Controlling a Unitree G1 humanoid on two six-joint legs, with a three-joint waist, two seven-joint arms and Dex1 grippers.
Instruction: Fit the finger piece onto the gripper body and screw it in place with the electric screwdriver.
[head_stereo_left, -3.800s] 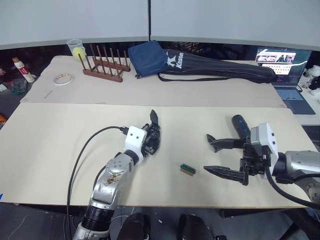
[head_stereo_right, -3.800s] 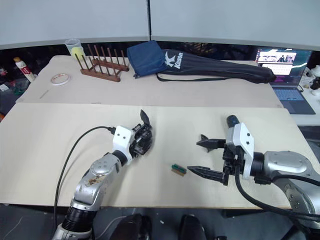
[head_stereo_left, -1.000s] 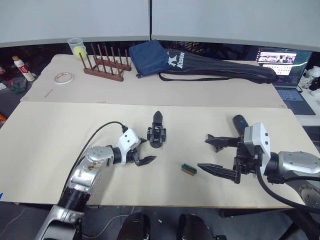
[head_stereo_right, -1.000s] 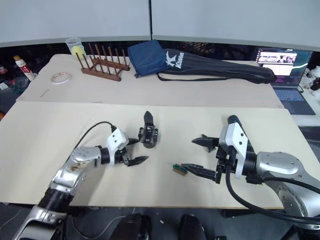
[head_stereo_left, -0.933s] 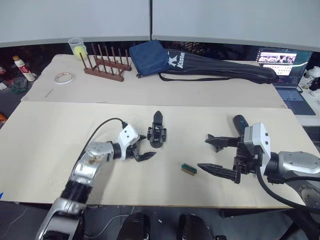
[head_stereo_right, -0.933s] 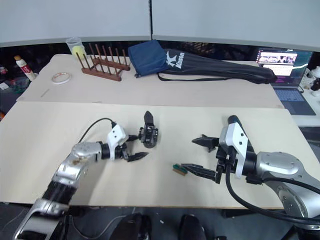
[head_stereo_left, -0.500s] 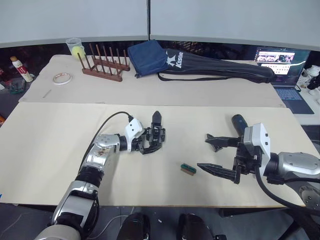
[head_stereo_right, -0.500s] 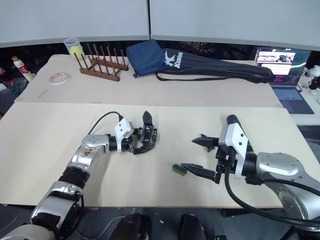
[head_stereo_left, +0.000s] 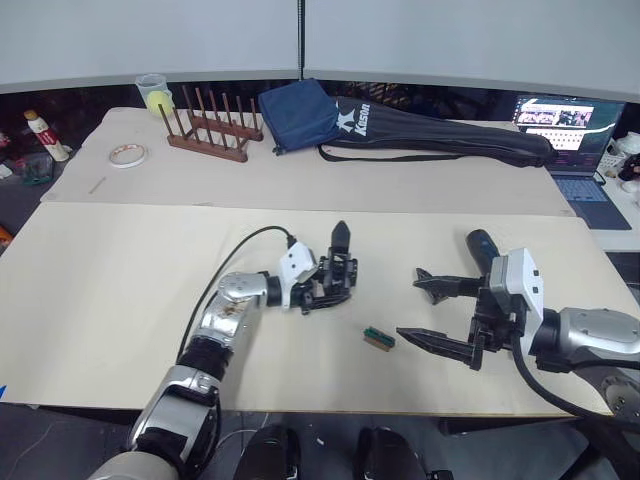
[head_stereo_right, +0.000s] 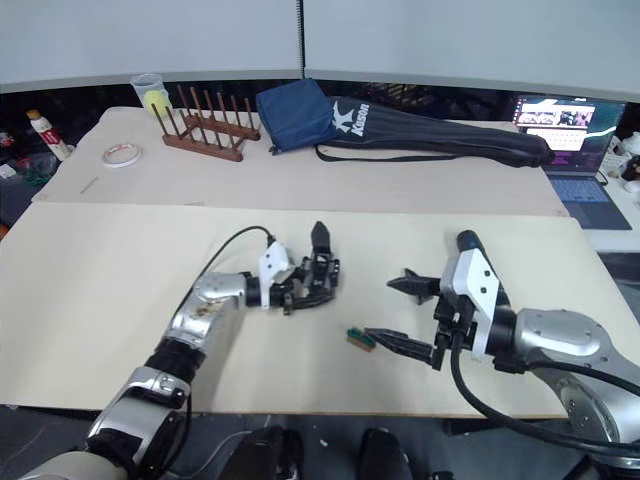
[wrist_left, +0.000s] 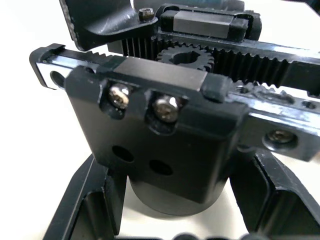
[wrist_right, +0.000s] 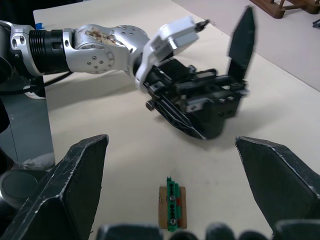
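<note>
Two robot arms reach over a big pale tan table (head_stereo_left: 100, 300). The left gripper (head_stereo_left: 325, 290) is pinching the gripper body (head_stereo_left: 340, 277), a small black blocky part with gear teeth, shiny screws and one pointed black finger sticking up. Its black fingers (wrist_left: 85, 200) sit on both sides of the block's round bottom, and the block rests on the table near the middle.

The right gripper (head_stereo_left: 438, 317) hangs well above the table, well apart from the block. Its two pointed black fingers (wrist_right: 75, 185) are spread wide with nothing between them.

A tiny green-and-red piece on a brown bit (head_stereo_left: 378, 340) lies flat on the table between the two grippers, closer to the right one.

The electric screwdriver (head_stereo_left: 482, 247), a thick dark blue round stick, lies on the table just behind the right gripper's white box. Only its top end peeks out.

At the back sit a long black bag (head_stereo_left: 440, 140), a folded dark blue cloth (head_stereo_left: 297, 115), a brown wooden rack with pegs (head_stereo_left: 208, 130), a roll of tape (head_stereo_left: 127, 156) and an open laptop (head_stereo_left: 570, 140).
</note>
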